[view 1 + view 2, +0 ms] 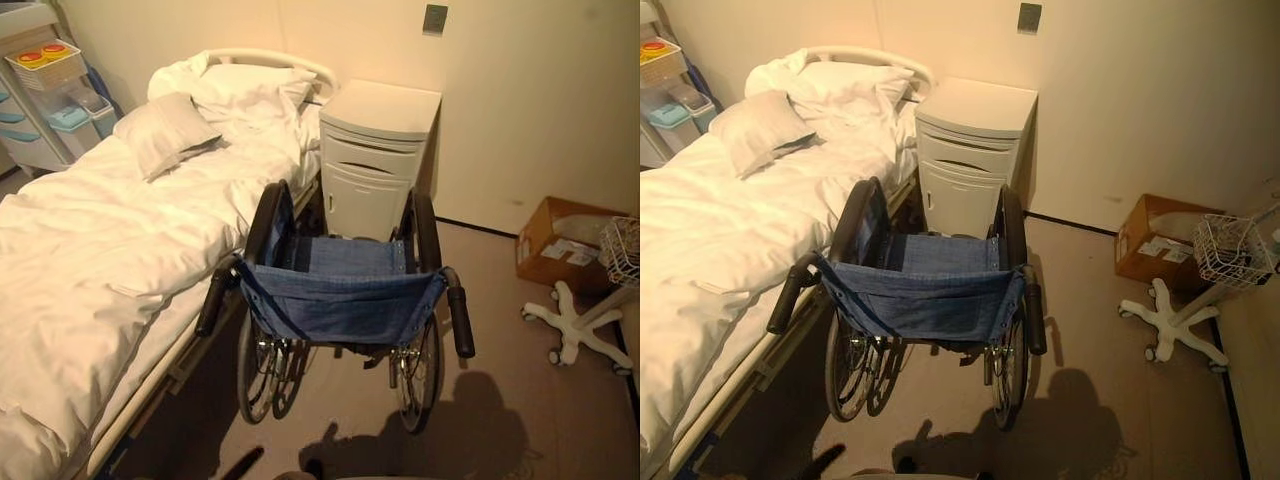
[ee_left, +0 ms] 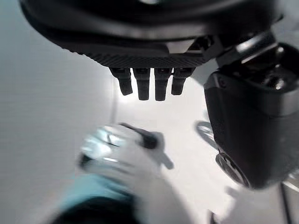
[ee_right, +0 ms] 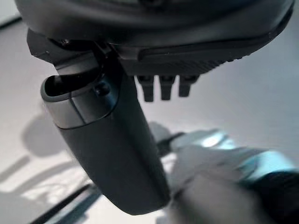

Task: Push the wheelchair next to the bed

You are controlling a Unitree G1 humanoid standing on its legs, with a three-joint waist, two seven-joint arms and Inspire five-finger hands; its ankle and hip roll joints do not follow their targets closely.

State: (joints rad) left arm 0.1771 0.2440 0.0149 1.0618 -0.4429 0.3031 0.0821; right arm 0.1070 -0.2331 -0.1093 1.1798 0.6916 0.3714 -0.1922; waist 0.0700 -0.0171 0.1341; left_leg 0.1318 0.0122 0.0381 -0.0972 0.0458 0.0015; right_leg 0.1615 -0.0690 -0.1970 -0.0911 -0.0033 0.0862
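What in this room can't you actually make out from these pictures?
- Wheelchair: its front and footrests are hidden behind its blue back sling, in both eye views.
- Bed: its foot end is cut off by the picture's edge.
- Cardboard box: the label is too small to read.
- Wire basket: its contents are too small to tell.
- Left hand and right hand: what lies past the fingers is blurred in the wrist views.
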